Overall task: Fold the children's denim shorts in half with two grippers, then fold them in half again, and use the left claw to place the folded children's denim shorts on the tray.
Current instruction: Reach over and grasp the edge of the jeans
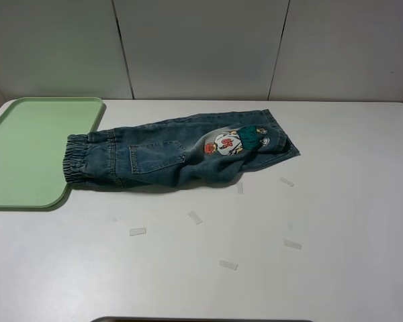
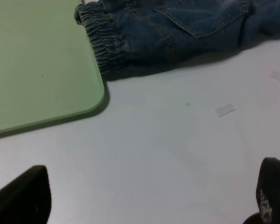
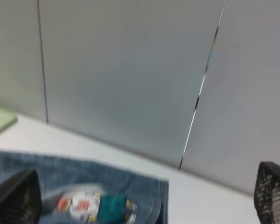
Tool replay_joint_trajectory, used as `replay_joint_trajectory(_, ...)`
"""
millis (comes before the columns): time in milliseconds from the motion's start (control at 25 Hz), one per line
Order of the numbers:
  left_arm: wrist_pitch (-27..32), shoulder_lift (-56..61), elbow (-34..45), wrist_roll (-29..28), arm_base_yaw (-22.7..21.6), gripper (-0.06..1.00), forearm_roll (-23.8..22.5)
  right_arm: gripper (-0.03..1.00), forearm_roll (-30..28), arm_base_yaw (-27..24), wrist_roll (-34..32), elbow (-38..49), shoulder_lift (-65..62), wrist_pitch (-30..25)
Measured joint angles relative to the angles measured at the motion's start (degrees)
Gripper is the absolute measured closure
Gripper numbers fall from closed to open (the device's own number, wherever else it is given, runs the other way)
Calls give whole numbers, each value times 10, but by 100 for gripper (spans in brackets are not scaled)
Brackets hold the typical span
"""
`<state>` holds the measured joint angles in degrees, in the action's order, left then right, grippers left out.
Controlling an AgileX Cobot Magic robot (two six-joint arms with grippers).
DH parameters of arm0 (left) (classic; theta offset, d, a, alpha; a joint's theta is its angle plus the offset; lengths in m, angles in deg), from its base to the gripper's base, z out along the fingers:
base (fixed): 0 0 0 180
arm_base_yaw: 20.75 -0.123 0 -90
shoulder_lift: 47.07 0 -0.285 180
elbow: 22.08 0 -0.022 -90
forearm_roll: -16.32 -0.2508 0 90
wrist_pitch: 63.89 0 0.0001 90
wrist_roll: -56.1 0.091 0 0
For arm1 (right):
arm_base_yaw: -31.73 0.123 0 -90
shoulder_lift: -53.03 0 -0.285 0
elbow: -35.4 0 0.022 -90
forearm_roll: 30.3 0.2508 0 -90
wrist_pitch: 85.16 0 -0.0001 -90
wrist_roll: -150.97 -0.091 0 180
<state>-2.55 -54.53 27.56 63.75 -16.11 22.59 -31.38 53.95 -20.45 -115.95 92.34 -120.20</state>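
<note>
From the high camera, the shorts (image 1: 174, 154) lie flat on the white desk (image 1: 336, 268), stretched sideways. The gathered waistband (image 1: 77, 157) meets the near edge of the green tray (image 1: 27, 154) and seems to lie slightly over its rim. A back pocket (image 1: 154, 155) faces up in the middle, and a cartoon patch (image 1: 235, 141) in white, red and teal sits towards the leg end. Several small tape strips (image 1: 138, 231) are scattered on the desk just beside and below the shorts. Grey wall panels (image 1: 201, 47) stand behind

From the left wrist camera, the left pincer (image 2: 147, 200) is spread wide, with its two black fingers (image 2: 23, 196) far apart and only bare desk between them. The shorts (image 2: 177, 32) lie well ahead of it, not touched. The waistband is the closest part and rests against the rounded corner of the tray (image 2: 37, 70), which also lies ahead, off to one side. One tape strip sits on the desk between the pincer and the shorts

The right wrist picture is blurred. The right pincer (image 3: 144, 200) is also spread apart, gripping nothing, with its meshed fingers (image 3: 270, 191) at the two lower corners. The leg end of the shorts (image 3: 46, 177) lies just ahead of it. The cartoon patch falls between the fingers, nearer one than the other. The wall panels rise beyond
</note>
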Motion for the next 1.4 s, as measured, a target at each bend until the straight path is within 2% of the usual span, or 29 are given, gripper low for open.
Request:
replay_joint_trajectory(160,0,0,0,0,0,7,0,27,7,0,-5,0,74,13)
replay_joint_trajectory(440,0,0,0,1,0,7,0,27,43,0,-11,3,268,78)
replay_joint_trajectory(640,0,0,0,1,0,7,0,27,74,0,-8,3,332,103)
replay_joint_trajectory(920,0,0,0,1,0,7,0,27,123,0,77,-11,419,159)
replay_joint_trajectory(1040,0,0,0,1,0,7,0,27,127,-6,90,-66,475,147)
replay_joint_trajectory(1200,0,0,0,1,0,7,0,27,114,-45,91,-171,558,76)
replay_joint_trajectory(1400,0,0,0,1,0,7,0,27,105,-97,94,-257,649,1)
